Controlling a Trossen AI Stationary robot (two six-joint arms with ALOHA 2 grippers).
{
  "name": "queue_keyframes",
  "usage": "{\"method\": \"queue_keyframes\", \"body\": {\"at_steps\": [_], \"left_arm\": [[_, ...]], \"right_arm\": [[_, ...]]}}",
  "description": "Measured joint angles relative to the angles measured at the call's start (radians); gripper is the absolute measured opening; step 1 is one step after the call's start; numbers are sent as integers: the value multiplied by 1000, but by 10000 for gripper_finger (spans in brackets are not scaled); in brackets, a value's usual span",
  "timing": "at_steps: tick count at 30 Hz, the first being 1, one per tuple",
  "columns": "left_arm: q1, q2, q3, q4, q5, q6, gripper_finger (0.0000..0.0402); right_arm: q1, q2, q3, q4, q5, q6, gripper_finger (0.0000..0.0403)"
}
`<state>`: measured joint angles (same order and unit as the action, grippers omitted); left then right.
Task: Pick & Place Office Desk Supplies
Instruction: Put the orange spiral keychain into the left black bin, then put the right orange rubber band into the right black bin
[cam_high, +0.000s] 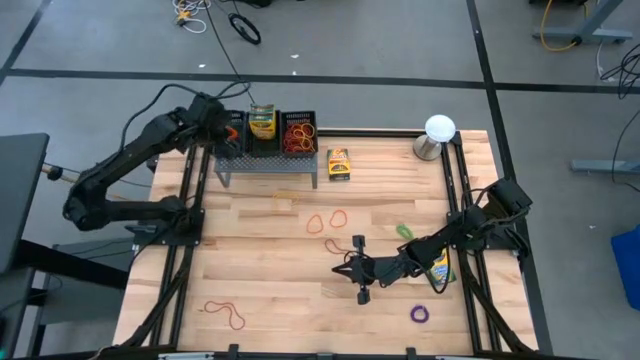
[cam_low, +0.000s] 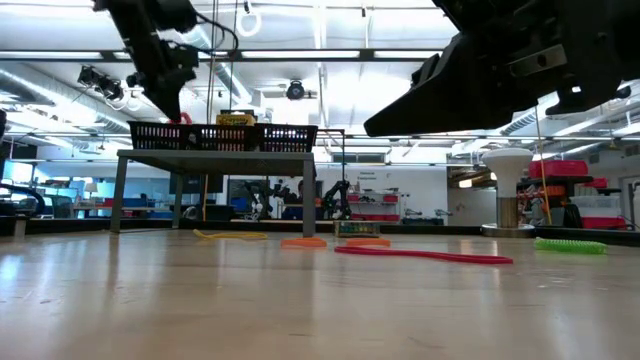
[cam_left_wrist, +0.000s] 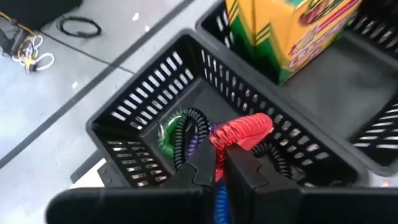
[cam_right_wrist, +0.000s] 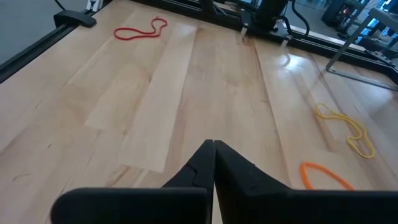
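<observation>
On a raised grey shelf (cam_high: 268, 172) at the far left stand three black baskets. My left gripper (cam_left_wrist: 219, 152) hovers over the leftmost basket (cam_left_wrist: 134, 109), shut on a red coiled band (cam_left_wrist: 244, 130). Green, black and purple coils (cam_left_wrist: 180, 134) lie in that basket. The middle basket holds a yellow-and-green crayon box (cam_left_wrist: 292, 31), and the right basket (cam_high: 298, 135) holds rubber bands. My right gripper (cam_right_wrist: 213, 149) is shut with nothing in it, low over the table right of centre (cam_high: 345, 268). A crayon box (cam_high: 339, 163) lies by the shelf and another (cam_high: 440, 268) lies under the right arm. My left gripper pinches one end of the red coiled band (cam_left_wrist: 225, 140) between its two fingertips, coming slanting down from above. A blue bit (cam_left_wrist: 219, 199) shows between the fingers farther back. The coil sticks out ahead of the tips over the basket's inside; whether it touches the coils below I cannot tell.
Loose bands lie on the wood: a red loop (cam_high: 225, 312) near the left front, orange loops (cam_high: 326, 220), a yellow band (cam_high: 285, 200), a green coil (cam_high: 404, 232), a purple loop (cam_high: 419, 313). A white ball on a metal base (cam_high: 438, 132) stands at the far right.
</observation>
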<state>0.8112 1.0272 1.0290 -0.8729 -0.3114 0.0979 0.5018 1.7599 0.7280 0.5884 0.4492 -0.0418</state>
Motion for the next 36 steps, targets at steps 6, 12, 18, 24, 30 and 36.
{"method": "queue_keyframes", "body": {"at_steps": [6,12,18,24,30,36], "left_arm": [[0,40,0,-8,-1,27,60],[0,25,0,-16,-4,29,121],[0,-23,0,-51,-2,62,164],[-30,-102,0,-131,9,68,159],[-216,-201,0,-113,127,5,97],[-525,-205,0,-56,116,-93,26]], "right_arm": [[1,0,0,0,0,0,10],[1,0,0,0,0,0,11],[1,0,0,0,0,0,11],[0,0,0,0,0,-2,11],[-12,0,0,12,2,-37,11],[-46,0,0,47,0,97,11]]}}
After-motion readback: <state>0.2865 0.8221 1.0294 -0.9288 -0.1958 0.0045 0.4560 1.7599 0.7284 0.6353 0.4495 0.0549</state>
